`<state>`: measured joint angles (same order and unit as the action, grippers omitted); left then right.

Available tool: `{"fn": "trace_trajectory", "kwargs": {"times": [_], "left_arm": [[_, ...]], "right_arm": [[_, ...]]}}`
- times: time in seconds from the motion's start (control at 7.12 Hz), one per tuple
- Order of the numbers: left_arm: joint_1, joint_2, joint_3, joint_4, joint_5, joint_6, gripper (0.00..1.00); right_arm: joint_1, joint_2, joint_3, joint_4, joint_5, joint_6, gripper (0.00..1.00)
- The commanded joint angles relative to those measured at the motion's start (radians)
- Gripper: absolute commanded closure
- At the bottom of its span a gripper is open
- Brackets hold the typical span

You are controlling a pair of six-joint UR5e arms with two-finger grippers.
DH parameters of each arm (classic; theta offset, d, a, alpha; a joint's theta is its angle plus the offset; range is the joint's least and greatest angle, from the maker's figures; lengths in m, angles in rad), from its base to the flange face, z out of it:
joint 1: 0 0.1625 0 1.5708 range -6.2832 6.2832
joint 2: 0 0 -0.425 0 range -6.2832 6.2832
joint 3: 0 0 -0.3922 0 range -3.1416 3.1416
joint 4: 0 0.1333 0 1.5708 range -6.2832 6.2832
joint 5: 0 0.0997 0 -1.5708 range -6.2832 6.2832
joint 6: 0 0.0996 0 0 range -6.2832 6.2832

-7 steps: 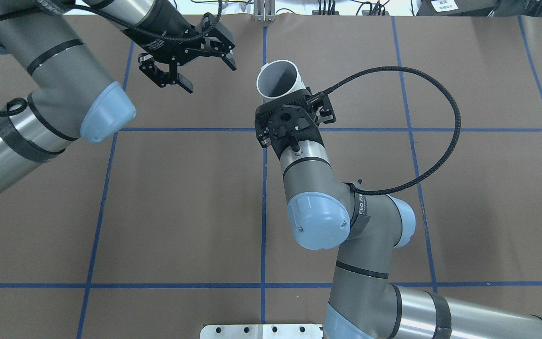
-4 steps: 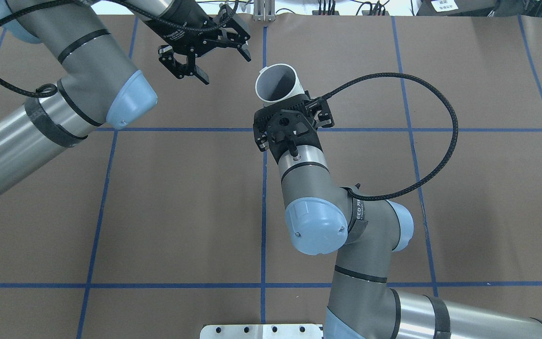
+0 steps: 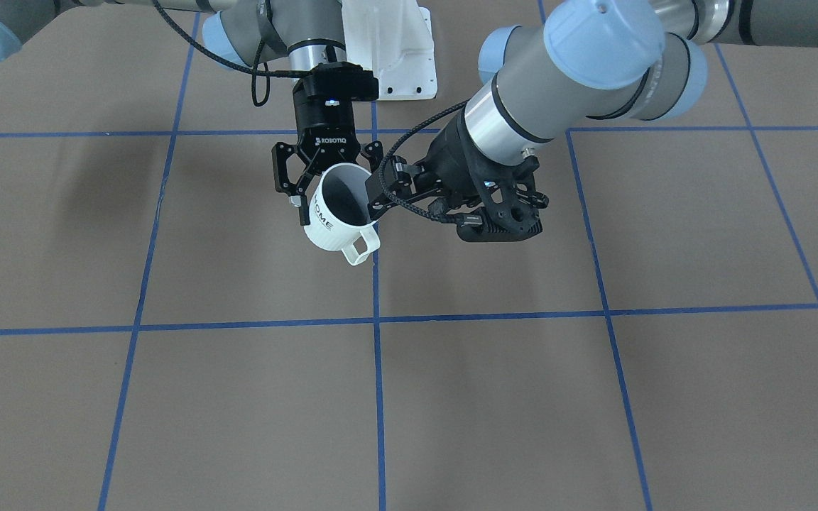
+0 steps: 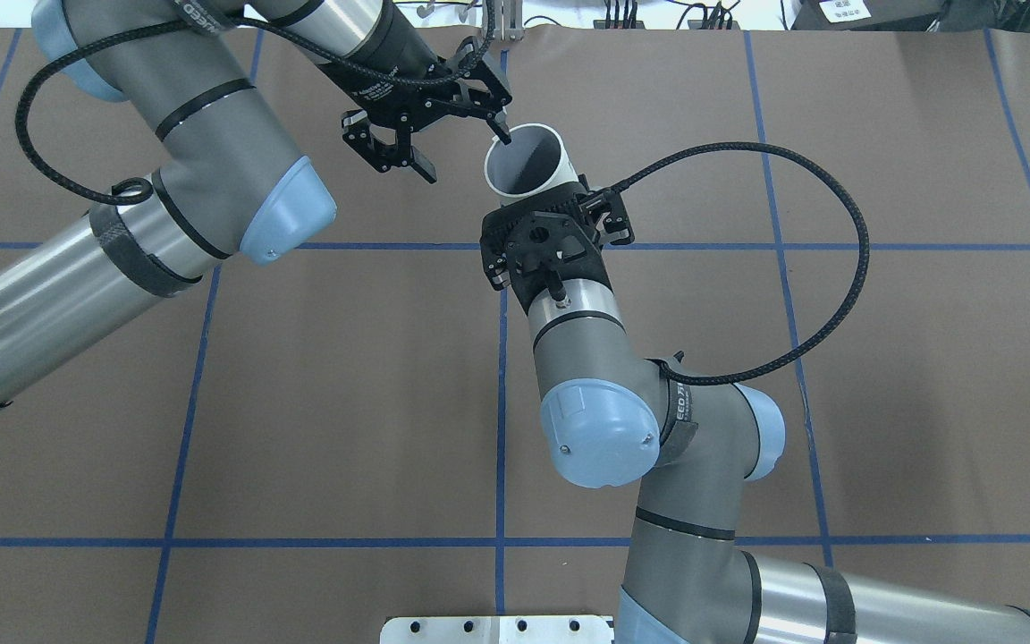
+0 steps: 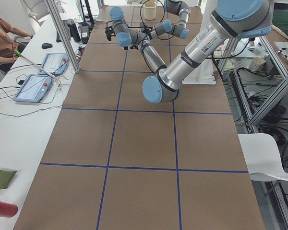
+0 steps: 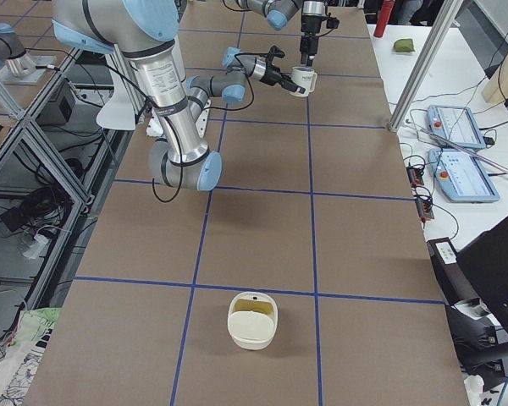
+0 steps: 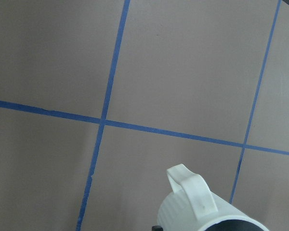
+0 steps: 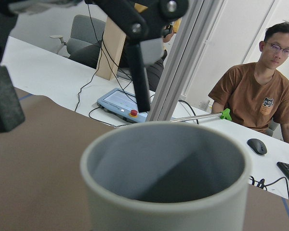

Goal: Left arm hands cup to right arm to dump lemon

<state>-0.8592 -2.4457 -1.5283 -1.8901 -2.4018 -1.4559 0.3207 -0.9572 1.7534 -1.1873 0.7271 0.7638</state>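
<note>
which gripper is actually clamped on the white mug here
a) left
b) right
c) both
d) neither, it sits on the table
b: the right gripper has a finger on each side of the cup and holds it tilted in the air, while the left gripper is spread open beside the rim.

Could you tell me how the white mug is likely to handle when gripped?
The cup looks rigid: the right gripper clamps its walls with no visible deformation. Its smooth sides probably don't help grip. Held tilted like this, anything loose inside could roll out.
</note>
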Motion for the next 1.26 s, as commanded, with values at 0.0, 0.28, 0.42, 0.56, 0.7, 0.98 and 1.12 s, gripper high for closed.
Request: {"fn": "trace_trajectory", "kwargs": {"times": [0.0,0.28,0.42,0.56,0.7,0.98,1.12], "left_arm": [[0.022,-0.007,-0.001,-0.001,0.0,-0.001,0.11],[0.032,-0.01,0.0,0.0,0.001,-0.001,0.33],[0.038,-0.01,0.003,0.0,0.001,0.0,0.45],[0.043,-0.01,0.003,0.0,0.001,-0.001,0.51],[0.045,-0.01,0.003,0.0,0.001,-0.001,0.54],[0.045,-0.01,0.003,0.0,0.001,0.0,0.63],[0.045,-0.01,0.003,0.0,0.001,0.0,0.66]], "right_arm": [[0.0,-0.002,0.0,0.003,0.0,0.0,0.73],[-0.002,-0.005,0.0,0.006,0.0,0.0,0.73],[-0.002,-0.005,0.0,0.008,0.0,0.0,0.73],[0.0,-0.005,0.0,0.008,0.0,0.0,0.73],[-0.002,-0.005,0.0,0.008,0.0,0.0,0.73],[-0.002,-0.005,0.0,0.008,0.0,0.0,0.73],[-0.002,-0.005,0.0,0.008,0.0,0.0,0.72]]}}
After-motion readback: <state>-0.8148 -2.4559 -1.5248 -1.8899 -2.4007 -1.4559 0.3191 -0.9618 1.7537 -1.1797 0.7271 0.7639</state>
